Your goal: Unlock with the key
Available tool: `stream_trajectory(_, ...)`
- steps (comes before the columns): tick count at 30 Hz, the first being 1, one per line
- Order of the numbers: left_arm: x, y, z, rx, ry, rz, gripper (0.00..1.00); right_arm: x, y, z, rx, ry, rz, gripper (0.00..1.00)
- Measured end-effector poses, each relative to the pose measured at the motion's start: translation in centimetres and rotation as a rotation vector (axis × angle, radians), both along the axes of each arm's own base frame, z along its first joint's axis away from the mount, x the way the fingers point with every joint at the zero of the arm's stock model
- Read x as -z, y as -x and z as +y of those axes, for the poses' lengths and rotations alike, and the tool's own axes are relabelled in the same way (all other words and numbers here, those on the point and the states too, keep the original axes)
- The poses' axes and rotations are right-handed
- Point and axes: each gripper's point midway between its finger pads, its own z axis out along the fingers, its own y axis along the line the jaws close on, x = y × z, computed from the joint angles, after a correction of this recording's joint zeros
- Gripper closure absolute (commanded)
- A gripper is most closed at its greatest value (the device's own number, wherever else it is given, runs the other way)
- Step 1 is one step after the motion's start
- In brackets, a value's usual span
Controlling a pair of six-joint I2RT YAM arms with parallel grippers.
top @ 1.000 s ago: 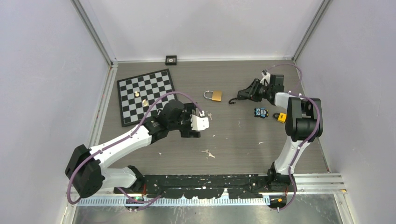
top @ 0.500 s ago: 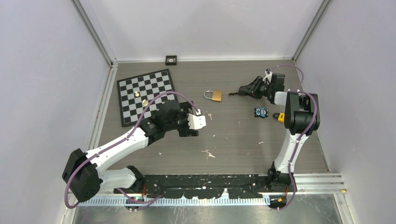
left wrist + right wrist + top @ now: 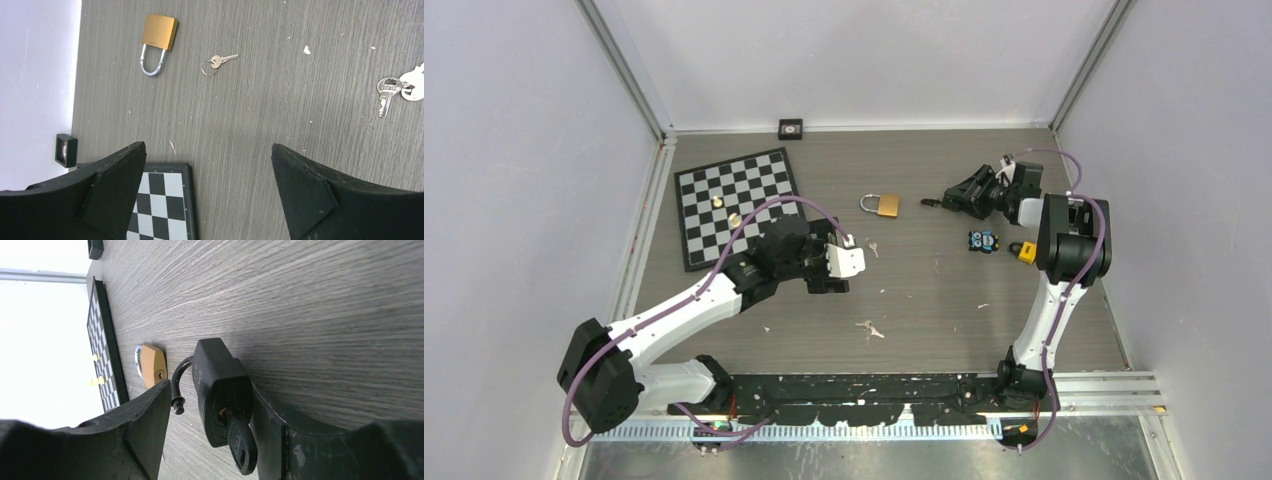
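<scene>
Top view: the left claw (image 3: 834, 270) hangs over mid-desk (image 3: 924, 300) beside a chessboard (image 3: 736, 205). The right claw (image 3: 946, 202) sits low, to the right of a brass padlock (image 3: 882, 205). Left wrist view: its jaws stand wide apart and empty, with a small silver key (image 3: 220, 61) lying near the brass padlock. Right wrist view: a black padlock (image 3: 222, 390), its shackle sprung and a black-headed key (image 3: 242, 445) in its cylinder, lies on the desk between parted jaws, with a gap on the shackle side.
</scene>
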Motion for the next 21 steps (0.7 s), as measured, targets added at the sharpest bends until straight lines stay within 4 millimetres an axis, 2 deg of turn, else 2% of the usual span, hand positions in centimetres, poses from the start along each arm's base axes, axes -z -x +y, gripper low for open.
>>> stream_trajectory(7, 0.0, 0.2, -0.1, 0.006, 0.008, 0.009, 0.01, -0.7, 0.3, -0.1, -0.004, -0.002, 0.021, 0.18)
stream_trajectory(21, 0.0, 0.2, 0.0, -0.009, 0.021, 0.026, 0.00, -0.5, 3.5, -1.3, -0.031, 0.163, 0.197, 0.13)
